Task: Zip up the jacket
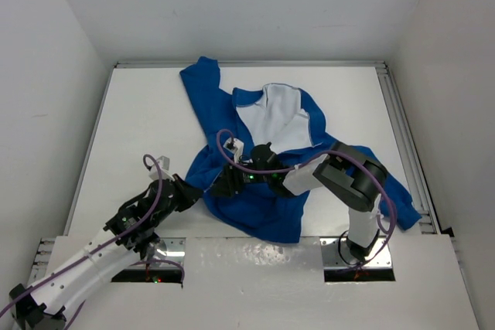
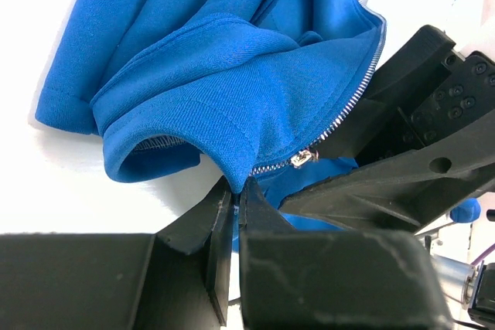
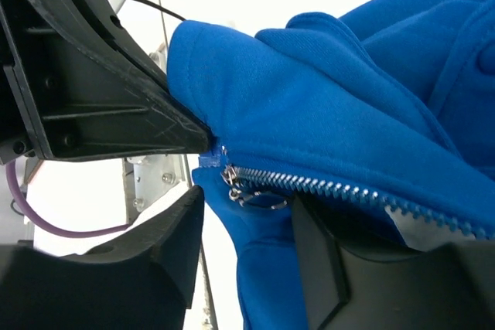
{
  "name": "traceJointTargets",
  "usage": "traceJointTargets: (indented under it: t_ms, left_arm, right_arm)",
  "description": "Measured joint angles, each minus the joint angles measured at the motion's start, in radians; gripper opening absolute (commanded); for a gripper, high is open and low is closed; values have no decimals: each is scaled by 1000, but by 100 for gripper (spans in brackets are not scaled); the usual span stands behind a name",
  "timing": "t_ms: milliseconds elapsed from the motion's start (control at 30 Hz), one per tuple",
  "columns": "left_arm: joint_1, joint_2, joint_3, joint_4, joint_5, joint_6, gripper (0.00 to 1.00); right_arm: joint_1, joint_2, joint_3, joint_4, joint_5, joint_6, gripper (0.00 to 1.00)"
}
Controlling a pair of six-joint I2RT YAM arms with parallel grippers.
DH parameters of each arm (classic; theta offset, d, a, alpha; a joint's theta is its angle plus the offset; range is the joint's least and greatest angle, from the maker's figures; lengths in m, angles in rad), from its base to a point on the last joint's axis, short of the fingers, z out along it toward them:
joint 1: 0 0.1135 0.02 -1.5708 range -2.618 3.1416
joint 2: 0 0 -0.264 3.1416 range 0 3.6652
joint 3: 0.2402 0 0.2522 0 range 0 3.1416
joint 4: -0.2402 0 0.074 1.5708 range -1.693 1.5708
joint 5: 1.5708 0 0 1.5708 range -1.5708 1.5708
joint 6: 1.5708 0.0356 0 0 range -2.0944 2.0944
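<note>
Pinning the jacket (image 2: 232, 75) by the hem (image 2: 220, 141) in the clamped left gripper (image 2: 238, 189), centering the spread-apart right gripper (image 3: 247, 218) around the slider (image 3: 230, 175), needing a square pinch there before tugging imo.

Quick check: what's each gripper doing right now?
Left gripper: shut on the jacket hem, at the zipper's bottom end.
Right gripper: open, fingers either side of the zipper slider.

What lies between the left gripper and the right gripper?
A fold of the jacket, at its hem, carrying the zipper slider. The left wrist view shows it, with the left gripper pinching that hem.
</note>
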Motion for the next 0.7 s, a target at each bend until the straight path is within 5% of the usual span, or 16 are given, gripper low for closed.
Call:
traceJointTargets:
  t_ms: [467, 700]
  left_arm:
    - [0, 5, 0, -1, 0, 0, 0]
    - [0, -4, 0, -15, -1, 0, 0]
  right_arm:
    - [0, -42, -38, 3, 26, -11, 27]
    - [0, -42, -32, -1, 28, -9, 36]
